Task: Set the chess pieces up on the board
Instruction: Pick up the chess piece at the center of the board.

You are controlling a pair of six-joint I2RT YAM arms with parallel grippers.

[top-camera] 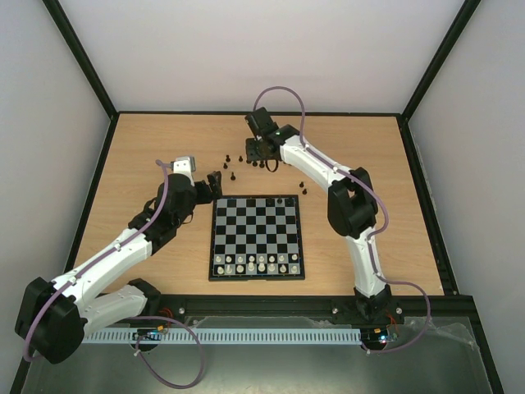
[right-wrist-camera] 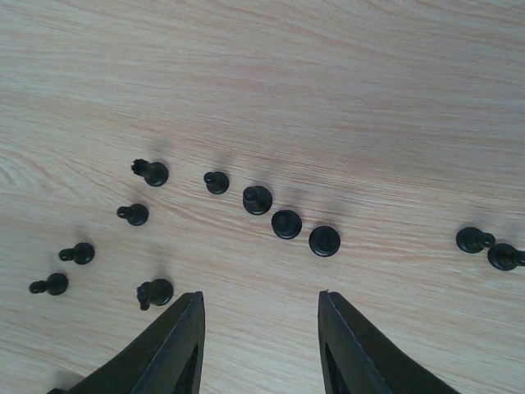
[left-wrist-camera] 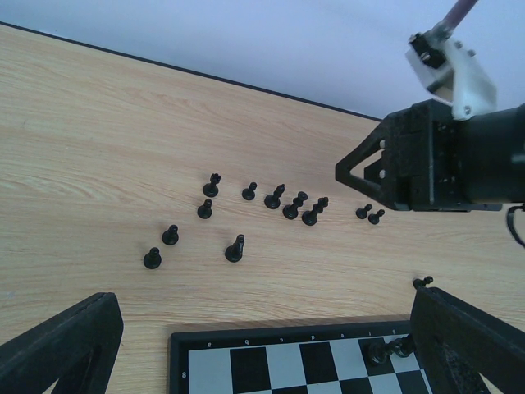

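Beyond the far edge of the chessboard [top-camera: 255, 234], the right gripper [top-camera: 262, 154] is hanging over the wooden table [top-camera: 148, 148], pointing down at the loose black chess pieces [right-wrist-camera: 286, 223]. Its fingers are standing apart with only bare wood showing between them [right-wrist-camera: 260, 297]; it is grasping nothing. Most black chess pieces are sitting scattered in a ragged line on the table past the board's far edge, with two more off its far right corner. Two are already standing on the board's far row, toward the right. The white pieces [top-camera: 261, 264] are filling the board's two near rows. The left gripper [top-camera: 215, 185] is hovering just off the board's far left corner, fingers spread wide [left-wrist-camera: 262, 304], released and empty.
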